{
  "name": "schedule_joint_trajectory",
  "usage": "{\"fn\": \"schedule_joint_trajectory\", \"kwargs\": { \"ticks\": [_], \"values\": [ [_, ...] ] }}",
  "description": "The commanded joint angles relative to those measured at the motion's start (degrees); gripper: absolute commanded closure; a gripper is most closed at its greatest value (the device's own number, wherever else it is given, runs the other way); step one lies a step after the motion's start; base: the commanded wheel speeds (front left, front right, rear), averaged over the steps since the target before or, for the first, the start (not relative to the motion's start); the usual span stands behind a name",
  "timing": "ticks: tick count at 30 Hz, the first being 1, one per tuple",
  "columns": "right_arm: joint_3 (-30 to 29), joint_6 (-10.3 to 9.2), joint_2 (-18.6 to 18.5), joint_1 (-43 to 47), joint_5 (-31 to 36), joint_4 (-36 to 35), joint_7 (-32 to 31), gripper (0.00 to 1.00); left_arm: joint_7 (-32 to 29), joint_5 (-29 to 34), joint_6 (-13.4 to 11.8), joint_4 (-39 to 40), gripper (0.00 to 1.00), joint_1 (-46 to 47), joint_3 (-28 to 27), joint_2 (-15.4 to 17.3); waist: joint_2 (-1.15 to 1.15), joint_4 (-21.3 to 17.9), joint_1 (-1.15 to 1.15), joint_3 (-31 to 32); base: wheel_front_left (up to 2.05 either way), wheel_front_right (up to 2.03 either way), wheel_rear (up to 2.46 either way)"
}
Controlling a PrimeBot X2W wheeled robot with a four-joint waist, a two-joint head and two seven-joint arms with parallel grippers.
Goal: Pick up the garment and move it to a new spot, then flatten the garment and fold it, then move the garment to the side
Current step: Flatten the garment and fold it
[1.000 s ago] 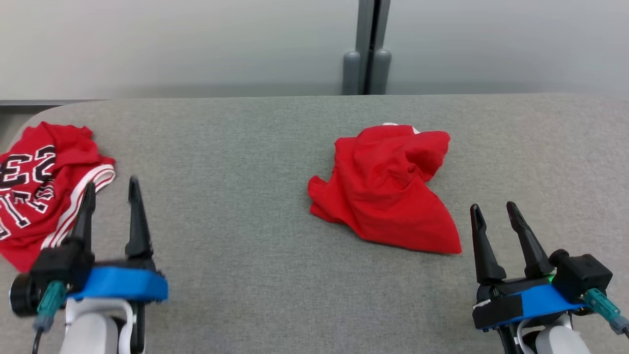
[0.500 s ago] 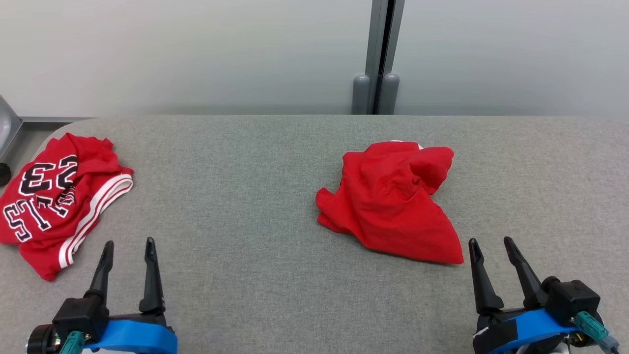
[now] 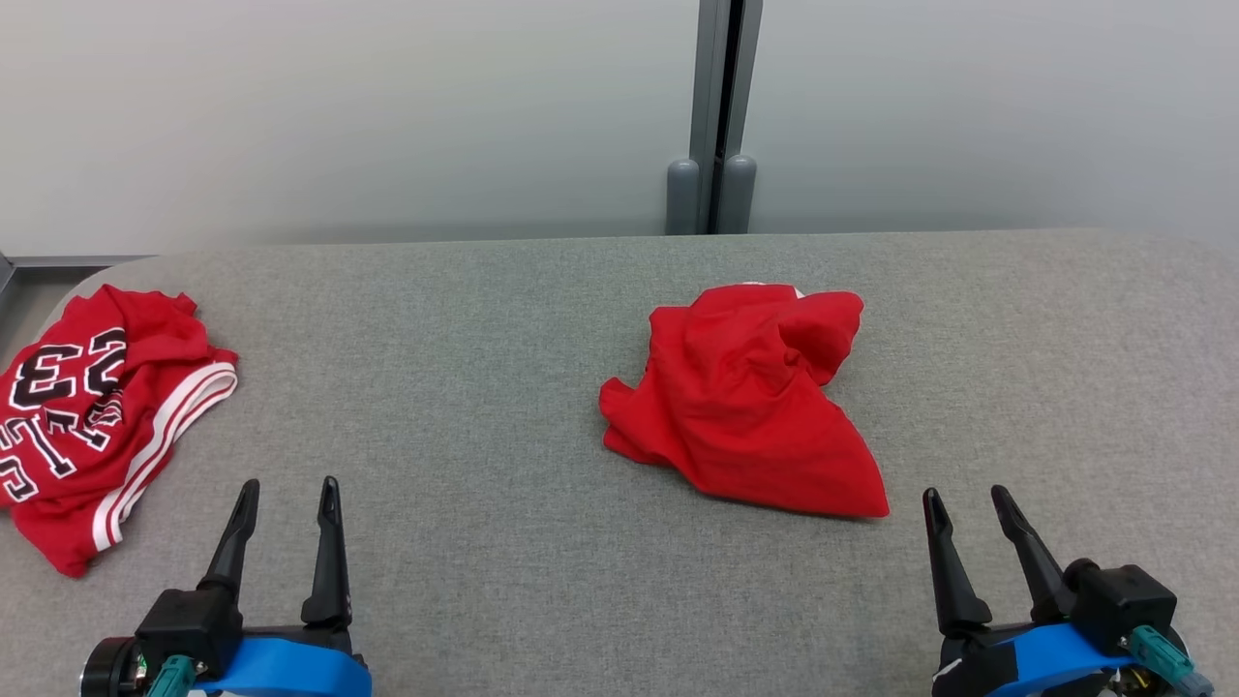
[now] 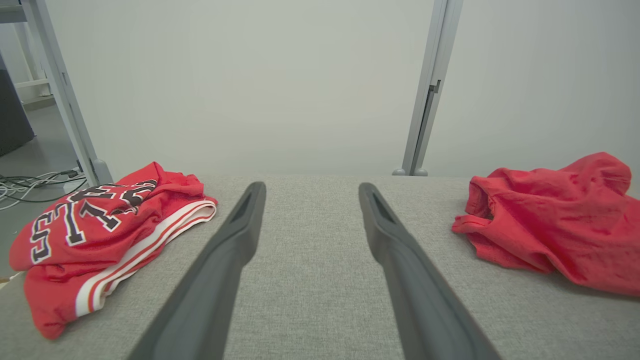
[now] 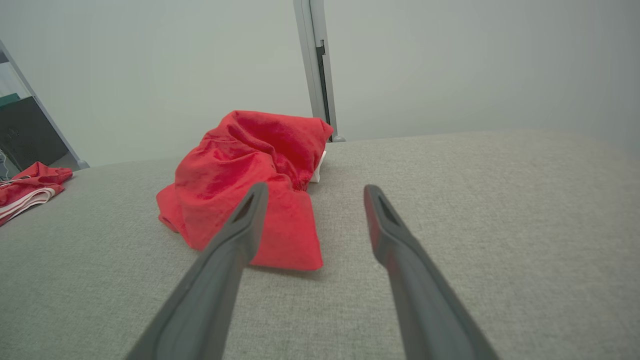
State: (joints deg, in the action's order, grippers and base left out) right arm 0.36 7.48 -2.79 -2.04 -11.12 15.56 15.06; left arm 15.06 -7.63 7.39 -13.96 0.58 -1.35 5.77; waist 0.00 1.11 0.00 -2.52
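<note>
Pickup seems next: in the head view the crumpled plain red cloth garment [image 3: 740,397] lies on the grey fabric tabletop [image 3: 484,387], the right claw [image 3: 964,493] just beside its near corner, the left claw [image 3: 290,483] well to its left, both spread wide and empty. In the left wrist view the garment lies right of the parted fingers [image 4: 235,235], so that arm must reach across. In the right wrist view its near corner shows just past one finger; pinch that edge, not the heap.

light bright, even, diffuse | shadows soft, thin, under garment [image 3: 745,407] near edge on worktop [image 3: 484,387] | head view sharp | wrist views stretched at edges, near fingers [image 4: 215,280] slightly soft
</note>
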Motion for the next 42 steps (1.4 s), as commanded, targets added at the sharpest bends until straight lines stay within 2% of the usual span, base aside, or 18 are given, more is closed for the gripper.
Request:
{"fn": "schedule_joint_trajectory", "kwargs": {
  "ticks": [1, 21, 29, 33, 36, 42],
  "values": [
    [0.00, 0.03, -0.19, 0.39, 0.00, 0.09, 0.18, 0.00, 0.17, -0.05, 0.13, 0.08, 0.00, -0.23, 0.02, 0.48, 0.00, -0.11, 0.00, 0.03, 0.00, 0.00, 0.00],
    [-0.14, 0.03, -0.19, -0.18, -0.52, -0.11, 0.18, 0.00, 0.17, 0.28, 0.14, -0.79, 0.00, 1.02, 0.06, 0.88, 0.00, -0.05, 0.00, -0.67, 0.00, 0.00, 0.00],
    [2.06, 0.03, -0.40, -9.37, 2.68, -0.18, 0.19, 0.00, 0.17, -0.05, 0.14, -0.57, 0.00, 2.56, 0.50, 0.51, 0.00, 1.11, 0.00, -2.68, 0.00, 0.00, 0.00],
    [3.00, 0.02, -1.94, -17.00, 3.91, 4.11, 0.17, 0.00, 0.17, -0.33, 0.14, -0.23, 0.00, 3.84, 0.74, 0.60, 0.00, 1.97, 0.00, -4.39, 0.00, 0.00, 0.00],
    [3.15, 0.02, -3.19, -22.29, 3.98, 10.73, 0.13, 0.00, 0.17, -0.26, 0.14, 0.32, 0.00, 4.86, 0.85, 0.39, 0.00, 2.75, 0.00, -6.09, 0.00, 0.00, 0.00],
    [5.36, 0.02, -4.63, -29.38, 3.57, 28.48, 0.10, 0.00, 0.17, -0.34, 0.15, 0.97, 0.00, 6.82, 1.28, -0.04, 0.00, 4.40, 0.00, -9.14, 0.00, 0.00, 0.00]
  ]
}}
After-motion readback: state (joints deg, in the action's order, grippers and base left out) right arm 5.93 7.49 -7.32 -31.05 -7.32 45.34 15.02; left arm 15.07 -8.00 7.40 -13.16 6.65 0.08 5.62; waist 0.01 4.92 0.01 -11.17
